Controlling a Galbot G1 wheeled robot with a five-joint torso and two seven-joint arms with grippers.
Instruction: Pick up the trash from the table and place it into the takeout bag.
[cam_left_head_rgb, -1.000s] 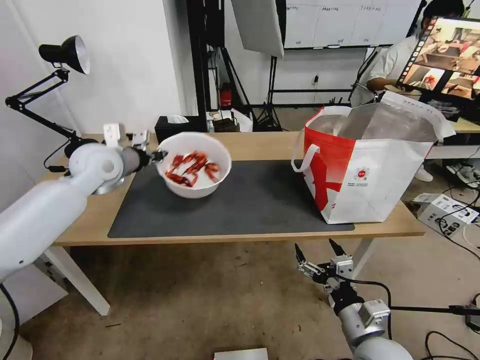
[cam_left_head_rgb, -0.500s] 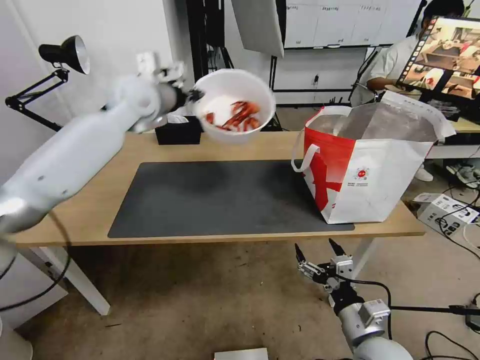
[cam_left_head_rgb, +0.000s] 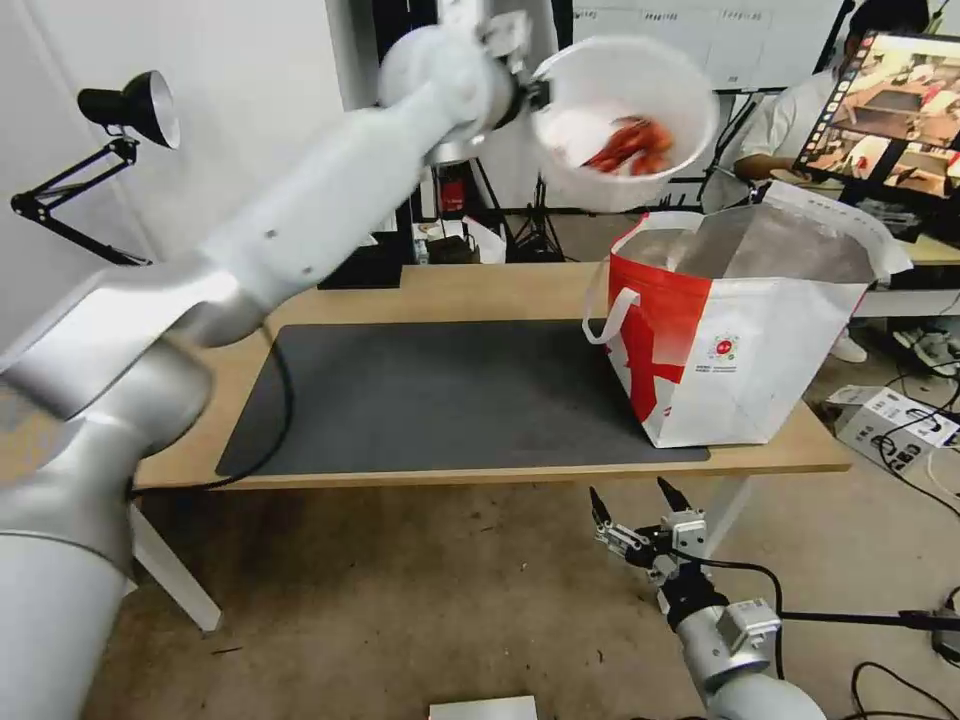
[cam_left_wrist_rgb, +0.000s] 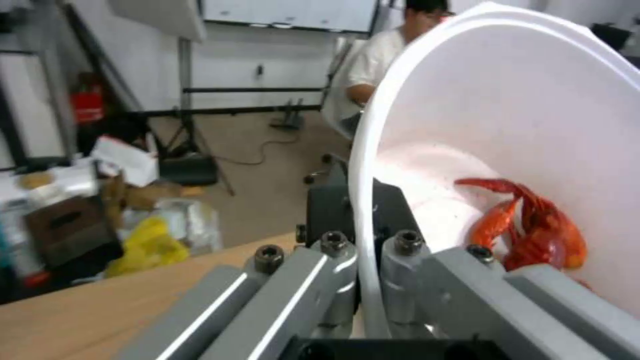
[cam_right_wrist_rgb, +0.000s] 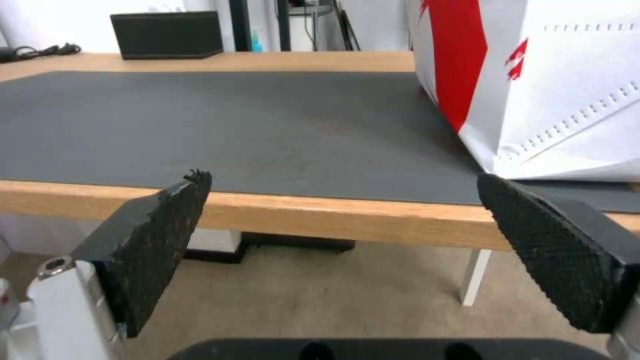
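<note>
While the left gripper (cam_left_head_rgb: 535, 92) is clamping the rim of the white bowl (cam_left_head_rgb: 625, 120), the bowl is now hanging high, just above the near edge of the takeout bag (cam_left_head_rgb: 740, 330).

A second ago it was low over the dark mat (cam_left_head_rgb: 450, 400) on the table (cam_left_head_rgb: 480, 285); it is rising and travelling toward the bag, so the drop seems close. The bowl is tilting, and the red crayfish shells (cam_left_wrist_rgb: 533, 232) are gathering at its lower side. The bag is standing open, its silver inside showing nothing I can make out. The right gripper (cam_left_head_rgb: 640, 520) is waiting below the table edge, its jaws wide apart and holding nothing.
</note>
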